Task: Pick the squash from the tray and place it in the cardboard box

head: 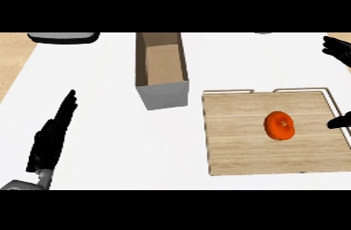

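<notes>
Squarely on the robot's right side of the white counter (103,131) sits a wooden tray (233,155). A tall cardboard box (165,92) stands just beyond its far left corner, open at the top and showing only bare cardboard inside. The left hand (49,141) rests at the near left, fingers straight and holding nothing, well apart from the tray. The right hand (339,50) shows only in part at the right edge: dark fingers on the far side and a tip lower down beside the tray's right rim. These are spread apart and closed on nothing, so the hand reads as open. The squash (280,125), orange and the tray's only load, rests right of the tray's centre, untouched. It lies just left of the right hand's lower tip and far across the counter from the left hand, so the right hand is the nearer and looks the likelier to make the pick. The squash is a squat oval, its slightly longer side running roughly from near edge to far, which suggests a grasp across the narrower width. The carry would then run left and away from the robot, to the box's mouth. A dark object (63,37) sits at the far left.
</notes>
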{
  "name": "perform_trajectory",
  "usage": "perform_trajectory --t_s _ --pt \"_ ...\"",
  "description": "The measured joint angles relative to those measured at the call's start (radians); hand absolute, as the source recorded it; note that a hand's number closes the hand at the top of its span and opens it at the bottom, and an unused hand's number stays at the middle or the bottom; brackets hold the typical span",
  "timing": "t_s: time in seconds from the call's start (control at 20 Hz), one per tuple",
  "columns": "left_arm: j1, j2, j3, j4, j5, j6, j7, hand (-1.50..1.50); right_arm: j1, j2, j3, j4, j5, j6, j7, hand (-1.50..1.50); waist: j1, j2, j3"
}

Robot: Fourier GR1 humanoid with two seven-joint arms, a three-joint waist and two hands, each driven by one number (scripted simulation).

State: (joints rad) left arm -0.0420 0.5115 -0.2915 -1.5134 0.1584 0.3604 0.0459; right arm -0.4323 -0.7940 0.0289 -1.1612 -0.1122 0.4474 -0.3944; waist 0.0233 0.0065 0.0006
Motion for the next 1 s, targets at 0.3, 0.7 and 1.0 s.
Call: perform_trajectory --t_s 0.3,0.7,1.0 --pt "-0.011 -0.002 0.011 0.010 -0.003 -0.007 0.012 0.00 -0.057 -0.140 0.133 -0.041 0.160 0.163 0.027 -1.50 -0.003 -0.003 -0.001" --pt "0.002 -0.032 0.030 -0.005 -0.037 -0.015 0.037 0.00 -0.043 -0.124 0.201 -0.105 0.307 0.240 0.075 -1.50 -0.017 -0.006 -0.001" --pt "0.030 -0.059 0.067 -0.009 -0.069 -0.039 0.021 0.00 0.004 -0.039 0.180 -0.149 0.399 0.214 0.151 -1.50 -0.020 -0.007 -0.001"
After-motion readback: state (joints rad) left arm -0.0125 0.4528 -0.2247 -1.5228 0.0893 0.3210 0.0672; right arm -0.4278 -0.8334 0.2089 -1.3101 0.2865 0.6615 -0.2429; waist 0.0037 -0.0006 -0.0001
